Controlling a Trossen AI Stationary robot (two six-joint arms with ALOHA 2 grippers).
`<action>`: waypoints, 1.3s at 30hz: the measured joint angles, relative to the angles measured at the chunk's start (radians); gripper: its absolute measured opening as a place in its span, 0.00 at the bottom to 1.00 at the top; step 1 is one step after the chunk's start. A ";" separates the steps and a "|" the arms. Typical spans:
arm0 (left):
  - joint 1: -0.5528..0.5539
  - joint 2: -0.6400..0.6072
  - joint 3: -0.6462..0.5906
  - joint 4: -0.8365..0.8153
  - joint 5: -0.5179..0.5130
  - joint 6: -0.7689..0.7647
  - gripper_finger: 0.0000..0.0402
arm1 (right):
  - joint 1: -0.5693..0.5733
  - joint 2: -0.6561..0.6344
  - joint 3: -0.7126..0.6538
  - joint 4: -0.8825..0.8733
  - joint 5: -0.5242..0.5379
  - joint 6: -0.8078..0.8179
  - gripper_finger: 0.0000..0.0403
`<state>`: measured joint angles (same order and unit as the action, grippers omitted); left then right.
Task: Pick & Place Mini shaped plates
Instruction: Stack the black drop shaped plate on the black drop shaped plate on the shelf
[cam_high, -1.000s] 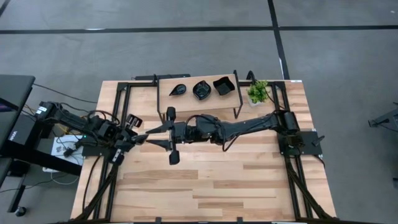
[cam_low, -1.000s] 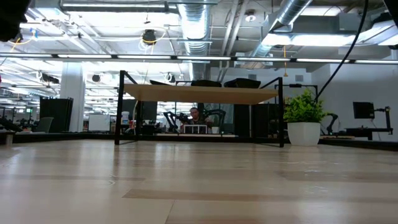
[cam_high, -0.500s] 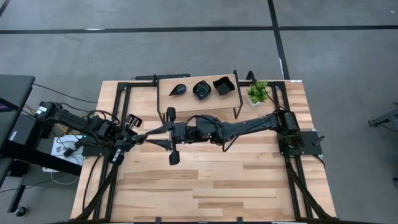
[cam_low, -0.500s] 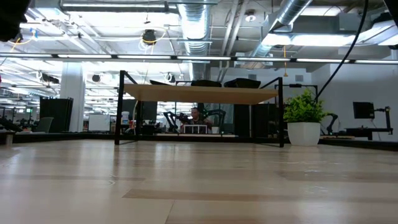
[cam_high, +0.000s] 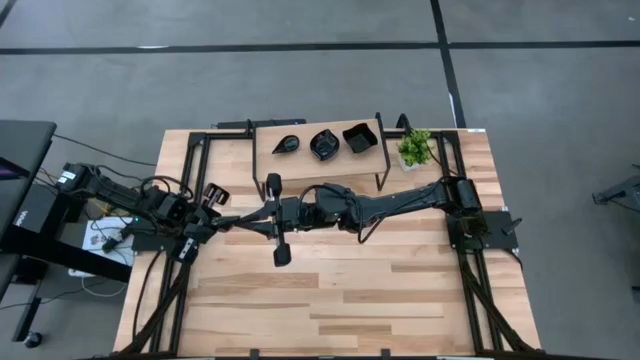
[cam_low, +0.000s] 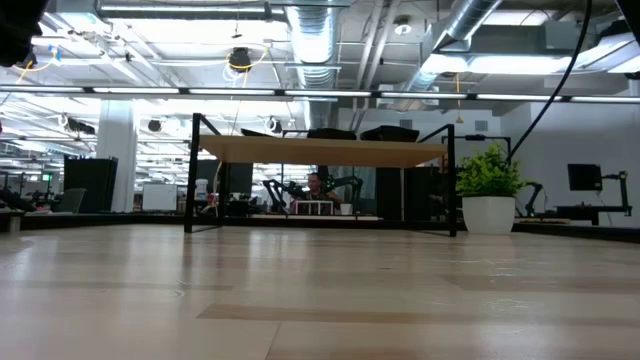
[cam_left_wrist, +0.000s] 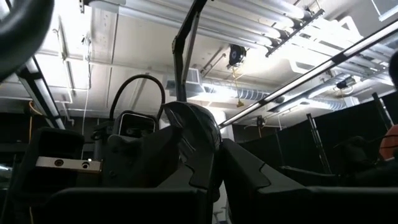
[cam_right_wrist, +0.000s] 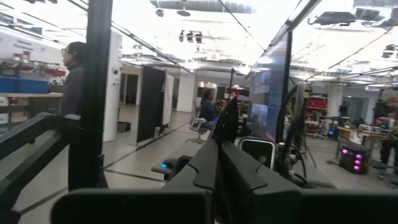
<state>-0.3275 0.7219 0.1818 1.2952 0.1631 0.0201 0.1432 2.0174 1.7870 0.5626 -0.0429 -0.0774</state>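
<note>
Above the table's left part, the left gripper (cam_high: 213, 226) and right gripper (cam_high: 252, 219) both clamp one black plate (cam_left_wrist: 198, 134), held on edge; its long axis cannot be told.

Glossy black plates (cam_high: 324, 144); pale striped wood table (cam_high: 400, 290).

My left arm reaches in from the table's left edge with its left gripper (cam_high: 232, 222) clamped on a thin dark plate (cam_left_wrist: 198, 134), while my right arm stretches high across the middle, its right gripper (cam_high: 262, 218) pinched on that same plate (cam_right_wrist: 225, 121), tips meeting.
</note>
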 joint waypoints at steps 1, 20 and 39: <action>0.000 0.000 0.000 0.000 0.000 -0.003 0.06 | 0.000 0.000 0.000 0.000 -0.009 0.000 0.02; 0.000 0.012 0.000 -0.008 -0.074 -0.124 0.14 | 0.000 0.000 0.000 0.002 -0.016 -0.001 0.01; 0.000 0.058 0.000 -0.014 -0.084 -0.231 0.46 | 0.000 0.000 0.000 -0.001 -0.013 -0.001 0.00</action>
<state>-0.3275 0.7795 0.1818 1.2813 0.0794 -0.2107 0.1429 2.0171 1.7870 0.5617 -0.0559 -0.0786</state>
